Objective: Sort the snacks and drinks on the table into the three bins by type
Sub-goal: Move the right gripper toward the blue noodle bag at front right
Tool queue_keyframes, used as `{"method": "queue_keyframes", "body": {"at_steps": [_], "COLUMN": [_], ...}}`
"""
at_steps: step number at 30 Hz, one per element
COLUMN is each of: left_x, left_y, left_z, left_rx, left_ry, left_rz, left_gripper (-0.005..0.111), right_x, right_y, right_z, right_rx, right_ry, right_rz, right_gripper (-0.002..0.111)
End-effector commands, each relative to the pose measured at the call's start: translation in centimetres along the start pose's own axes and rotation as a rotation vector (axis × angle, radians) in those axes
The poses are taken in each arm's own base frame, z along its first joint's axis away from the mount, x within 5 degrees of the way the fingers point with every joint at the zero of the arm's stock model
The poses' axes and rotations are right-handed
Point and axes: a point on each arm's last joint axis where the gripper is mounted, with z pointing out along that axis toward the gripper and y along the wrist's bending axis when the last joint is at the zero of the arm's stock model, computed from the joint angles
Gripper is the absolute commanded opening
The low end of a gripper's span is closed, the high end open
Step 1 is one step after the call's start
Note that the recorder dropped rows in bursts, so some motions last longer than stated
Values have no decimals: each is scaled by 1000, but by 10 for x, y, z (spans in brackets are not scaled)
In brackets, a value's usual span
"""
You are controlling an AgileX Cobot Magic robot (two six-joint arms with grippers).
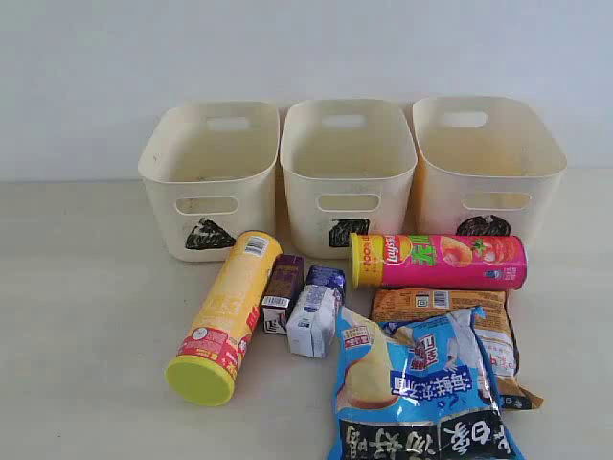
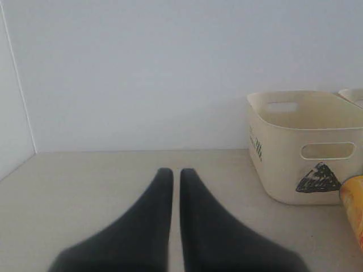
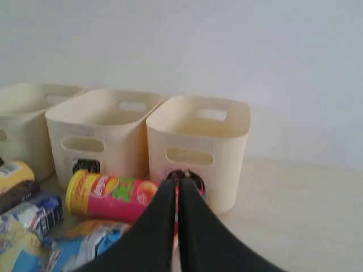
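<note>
— How do your grippers stand?
— My left gripper (image 2: 176, 177) is pinched closed and empty, with table (image 2: 85, 181) ahead and the triangle bin (image 2: 278, 164) near. My right gripper (image 3: 177, 190) is closed too, holding nothing; the magenta can (image 3: 110, 195) shows beyond its tips.
— And the goods?
— From outside, the row at twelve runs triangle bin, square bin (image 1: 347, 172), circle bin (image 1: 488, 168). Two cartons (image 1: 313, 321) huddle mid-table. The yellow can (image 1: 227, 314) lies at eight of them, the magenta can at two. At four, the blue bag (image 1: 417, 393) overlaps the orange bag (image 1: 450, 309).
</note>
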Motion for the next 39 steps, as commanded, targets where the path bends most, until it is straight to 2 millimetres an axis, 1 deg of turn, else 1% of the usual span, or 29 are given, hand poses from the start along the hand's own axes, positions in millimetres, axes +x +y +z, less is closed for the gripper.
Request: {"method": "queue_keyframes", "body": {"at_steps": [1,2,3,7,8,9,10,12,14,15,16,17,21,22,24,25,27,28,29,32,34,37,39], "left_x": [0,0,0,0,0,0,0,0,0,0,0,0,0,0,0,0,0,0,0,0,0,0,0], "left_y": [0,0,0,0,0,0,0,0,0,0,0,0,0,0,0,0,0,0,0,0,0,0,0], "left_z": [0,0,0,0,0,0,0,0,0,0,0,0,0,0,0,0,0,0,0,0,0,0,0], "left_rx": [5,5,5,5,5,5,5,5,5,5,5,5,5,5,5,5,5,5,5,5,5,5,5], "left_ry": [-8,-8,-8,-8,-8,-8,-8,-8,-8,-8,-8,-8,-8,-8,-8,-8,-8,-8,-8,-8,-8,-8,-8], "left_rz": [4,4,4,4,4,4,4,4,4,4,4,4,4,4,4,4,4,4,4,4,4,4,4], "left_gripper": [4,4,4,4,4,4,4,4,4,4,4,4,4,4,4,4,4,4,4,4,4,4,4], "right_x": [-21,-27,-37,-50,-55,-58,-63,-64,-82,-97,-106,-122,-152,-160,-169,-170,-170,-166,-163,-147,-139,-133,-130], "right_y": [-1,-1,-2,-2,-3,-3,-3,-3,-3,-4,-4,-5,-5,-6,-6,-6,-6,-5,-5,-3,-3,-4,-5], "right_z": [-3,-4,-8,-15,-19,-21,-25,-25,-24,-21,-18,-11,14,24,41,54,71,84,93,123,141,160,169], "right_rx": [10,14,20,29,14,-1,-50,-97,-99,-99,-99,-99,-87,-76,-67,-63,-59,-53,-50,-30,-16,7,15], "right_ry": [-226,-286,-403,-567,-643,-684,-754,-743,-741,-741,-745,-743,-721,-702,-670,-638,-580,-519,-462,-217,-41,209,359], "right_rz": [-8,-8,-8,-8,49,96,217,338,333,333,333,333,312,289,277,276,273,275,270,236,173,119,76], "right_gripper": [0,0,0,0,0,0,0,0,0,0,0,0,0,0,0,0,0,0,0,0,0,0,0]}}
